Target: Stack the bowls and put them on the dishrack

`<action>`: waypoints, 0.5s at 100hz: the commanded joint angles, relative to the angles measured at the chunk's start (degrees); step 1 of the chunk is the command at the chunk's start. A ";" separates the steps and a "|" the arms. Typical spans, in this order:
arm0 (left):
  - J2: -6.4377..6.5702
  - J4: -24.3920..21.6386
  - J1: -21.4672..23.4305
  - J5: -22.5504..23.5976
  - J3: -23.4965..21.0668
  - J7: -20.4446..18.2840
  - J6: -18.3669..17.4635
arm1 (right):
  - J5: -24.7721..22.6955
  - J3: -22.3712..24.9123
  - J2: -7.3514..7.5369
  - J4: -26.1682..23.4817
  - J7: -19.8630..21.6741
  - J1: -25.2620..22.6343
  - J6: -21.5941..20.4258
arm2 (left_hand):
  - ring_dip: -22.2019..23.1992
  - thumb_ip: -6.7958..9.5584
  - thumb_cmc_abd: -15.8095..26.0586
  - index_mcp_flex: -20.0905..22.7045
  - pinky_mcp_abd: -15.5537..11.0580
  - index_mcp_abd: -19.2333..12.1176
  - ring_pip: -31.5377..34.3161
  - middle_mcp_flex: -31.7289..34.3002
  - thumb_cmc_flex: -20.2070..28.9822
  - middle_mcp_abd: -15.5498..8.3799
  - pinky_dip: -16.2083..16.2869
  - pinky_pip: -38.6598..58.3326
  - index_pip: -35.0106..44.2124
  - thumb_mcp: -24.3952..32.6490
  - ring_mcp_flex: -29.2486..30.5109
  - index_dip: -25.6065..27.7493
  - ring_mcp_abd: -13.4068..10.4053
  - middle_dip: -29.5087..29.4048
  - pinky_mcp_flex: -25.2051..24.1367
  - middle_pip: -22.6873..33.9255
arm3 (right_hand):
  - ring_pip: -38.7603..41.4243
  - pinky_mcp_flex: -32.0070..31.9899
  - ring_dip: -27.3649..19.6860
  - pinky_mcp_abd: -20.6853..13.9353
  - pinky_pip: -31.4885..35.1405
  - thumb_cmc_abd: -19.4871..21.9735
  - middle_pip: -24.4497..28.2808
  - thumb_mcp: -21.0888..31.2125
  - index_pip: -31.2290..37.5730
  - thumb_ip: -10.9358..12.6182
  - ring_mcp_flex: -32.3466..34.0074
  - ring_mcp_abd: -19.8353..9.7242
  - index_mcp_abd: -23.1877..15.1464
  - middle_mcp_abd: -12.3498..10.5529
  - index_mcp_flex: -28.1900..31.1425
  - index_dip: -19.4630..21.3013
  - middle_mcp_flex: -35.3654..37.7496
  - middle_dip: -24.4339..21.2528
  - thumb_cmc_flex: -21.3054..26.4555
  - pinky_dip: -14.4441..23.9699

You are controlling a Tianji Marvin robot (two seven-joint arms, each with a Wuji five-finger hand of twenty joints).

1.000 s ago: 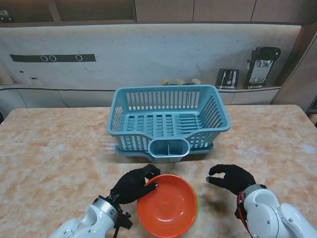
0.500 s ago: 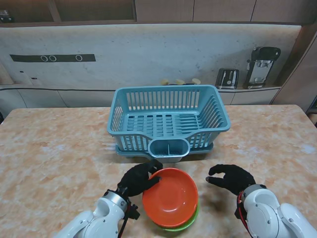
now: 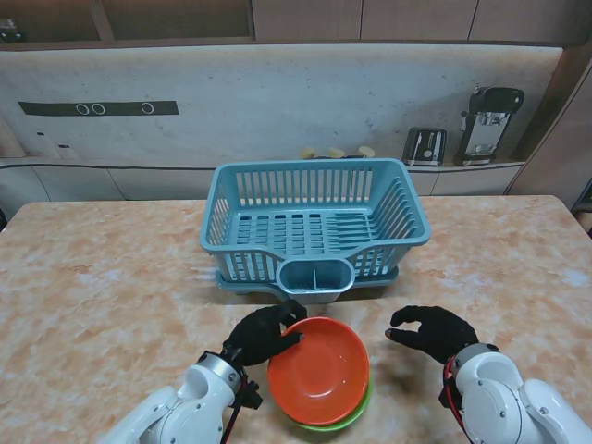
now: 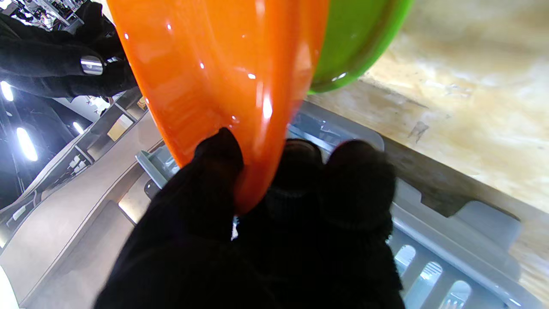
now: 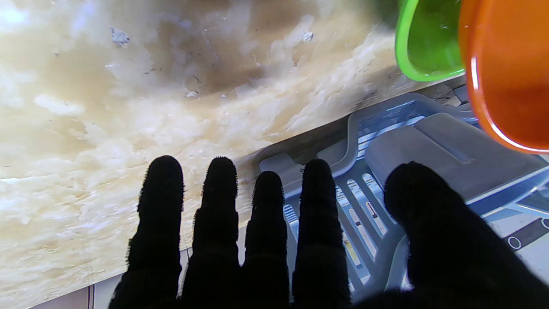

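Stand view: left hand (image 3: 262, 335) pinches the orange bowl (image 3: 317, 370) rim, held above the green bowl (image 3: 344, 418); right hand (image 3: 433, 331) spread, empty; beige marble table (image 3: 102, 296); blue dishrack (image 3: 313, 228); toaster (image 3: 424, 145) on back counter; no legible writing.

Glossy orange bowl (image 3: 317, 369) over a bright green bowl (image 3: 344, 419) — both plain, unpatterned. Pale blue slatted dishrack (image 3: 314, 227) on a beige-and-tan marbled table (image 3: 102, 287). Both hands — left hand (image 3: 263, 334), right hand (image 3: 432, 332) — wear black gloves.
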 commanded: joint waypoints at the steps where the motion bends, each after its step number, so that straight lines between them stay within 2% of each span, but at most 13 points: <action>1: -0.09 -0.49 0.01 -0.64 0.15 -1.05 0.33 | 0.00 -0.07 -0.39 -0.17 0.76 -0.63 -0.12 | -1.78 1.32 4.26 0.76 -3.81 -2.05 -0.66 -0.52 6.53 -0.73 -0.68 -0.26 1.05 2.68 -1.03 -1.11 -1.38 -0.96 -0.07 -1.56 | -0.07 -0.21 -0.38 -0.15 0.14 1.68 -0.73 -0.52 0.37 1.24 0.95 0.02 -1.36 -1.21 1.07 0.46 0.54 0.36 -1.65 0.88; 7: -0.01 -0.70 0.03 -0.89 0.12 -1.55 0.45 | 0.00 -0.07 -0.39 -0.17 0.76 -0.63 -0.12 | -2.07 1.34 3.80 0.62 -3.20 -1.92 -0.94 -0.56 6.41 -0.50 -0.78 -0.64 0.72 1.61 -1.62 -1.82 -0.96 -1.07 -0.71 -2.32 | -0.04 -0.22 -0.38 -0.18 0.14 1.66 -0.71 -0.52 0.39 1.24 1.00 -0.07 -1.34 -1.15 1.12 0.46 0.58 0.37 -1.66 0.88; 25: 0.20 -1.13 0.05 -1.45 0.06 -2.74 0.33 | 0.12 -0.07 -0.39 -0.10 0.75 -0.56 -0.29 | -4.35 2.42 4.04 0.41 2.51 -1.41 -5.21 -1.63 5.62 -0.01 -0.33 -5.21 -1.01 -2.61 -5.89 -4.26 3.07 -2.27 -6.18 -6.12 | -0.03 -0.25 -0.37 -0.14 0.11 1.70 -0.72 -0.53 0.38 1.23 1.00 -0.01 -1.32 -1.13 1.12 0.46 0.56 0.36 -1.68 0.87; 28: 0.21 -1.10 -0.02 -1.59 0.11 -2.85 0.20 | 0.13 -0.06 -0.39 -0.11 0.77 -0.57 -0.30 | -5.08 2.46 4.10 0.37 3.62 -1.30 -6.24 -2.40 5.42 1.23 0.10 -6.42 -1.58 -3.47 -6.74 -4.63 3.76 -3.14 -7.41 -6.24 | -0.02 -0.25 -0.36 -0.15 0.12 1.69 -0.73 -0.53 0.38 1.23 1.01 0.04 -1.38 -1.16 1.11 0.46 0.55 0.36 -1.69 0.87; 35: 0.25 -1.02 -0.16 -1.73 0.20 -3.04 -0.11 | 0.17 -0.04 -0.38 -0.11 0.78 -0.59 -0.34 | -6.82 2.44 4.18 0.17 5.77 -1.09 -8.74 -3.67 4.73 1.26 0.94 -9.05 -2.69 -5.75 -8.74 -5.33 5.38 -4.65 -10.22 -6.27 | -0.04 -0.23 -0.37 -0.21 0.12 1.70 -0.73 -0.52 0.40 1.23 0.98 -0.10 -1.37 -1.24 1.14 0.46 0.54 0.36 -1.69 0.87; 38: 0.27 -0.99 -0.20 -1.72 0.21 -3.10 -0.29 | 0.19 -0.03 -0.39 -0.10 0.76 -0.60 -0.36 | -8.26 2.81 4.57 0.01 6.71 -1.04 -9.98 -4.74 5.09 1.21 2.81 -10.91 -3.42 -8.17 -9.78 -5.50 6.31 -6.35 -11.76 -5.29 | -0.03 -0.28 -0.37 -0.17 0.09 1.68 -0.72 -0.51 0.42 1.23 0.98 -0.01 -1.44 -1.22 1.17 0.47 0.57 0.37 -1.68 0.86; 50: 0.31 -1.08 -0.13 -1.31 0.11 -2.93 -1.01 | 0.20 0.00 -0.40 -0.11 0.69 -0.64 -0.38 | -11.10 3.09 5.24 -0.35 9.35 -0.90 -12.78 -7.94 4.23 1.34 5.90 -13.49 -5.80 -14.09 -12.64 -6.44 8.63 -10.64 -15.94 -3.26 | -0.05 -0.22 -0.38 -0.16 0.11 1.75 -0.71 -0.51 0.43 1.23 0.99 -0.06 -1.41 -1.10 1.18 0.47 0.59 0.37 -1.67 0.87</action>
